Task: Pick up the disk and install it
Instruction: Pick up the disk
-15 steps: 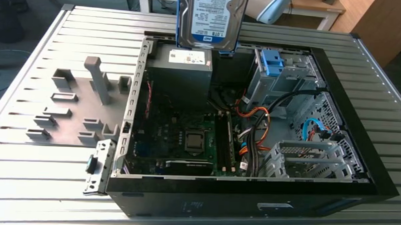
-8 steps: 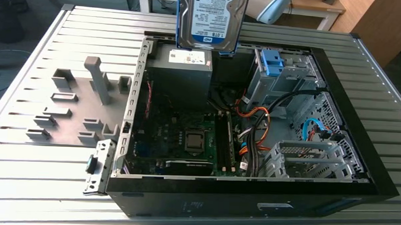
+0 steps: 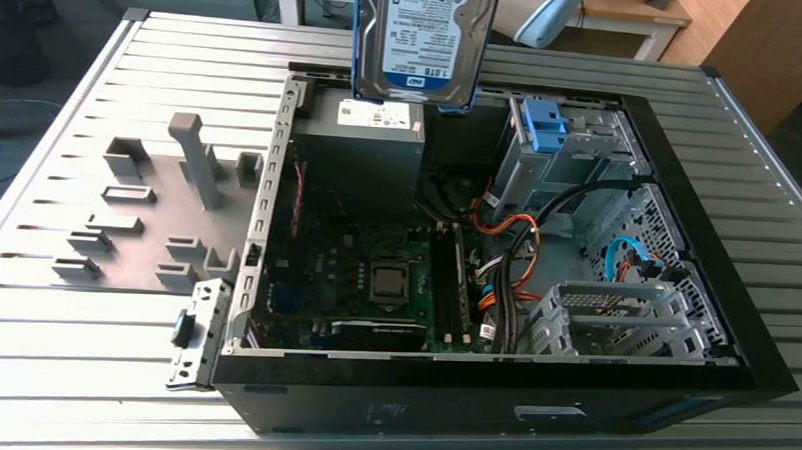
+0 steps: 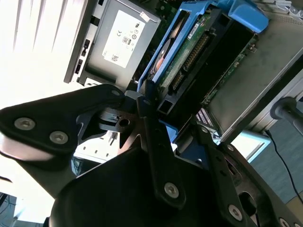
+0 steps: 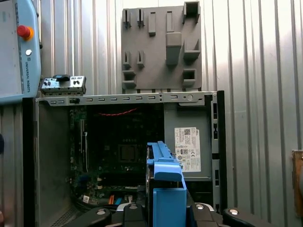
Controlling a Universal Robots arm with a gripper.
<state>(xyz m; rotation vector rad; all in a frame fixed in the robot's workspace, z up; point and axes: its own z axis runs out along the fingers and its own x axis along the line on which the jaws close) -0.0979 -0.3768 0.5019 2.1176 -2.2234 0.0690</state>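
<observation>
The gripper [image 4: 175, 116] is closed on the disk [image 3: 419, 36]. Its fingers [image 4: 149, 123] press against the disk's two broad faces, and I can make out no gap there. In the exterior view the disk hangs upright in the air with its label towards the camera. It is above the far edge of the open computer case [image 3: 502, 404], over the grey power-supply box [image 3: 364, 144] and clearly apart from it. The case lies on the ribbed bench [image 3: 98, 104].

My first worry is the hold itself. A sharp move of the arm could let the disk turn or slide between the fingers. If it fell, it would land on the open motherboard [image 3: 372, 274].

My second worry is the narrow place. The drive cage with a bare blue bracket [image 3: 544, 125] stands close to the power-supply box, and orange and black cables [image 3: 508, 234] lie near it. A disk coming down tilted could strike the cage wall or catch a cable.
</observation>
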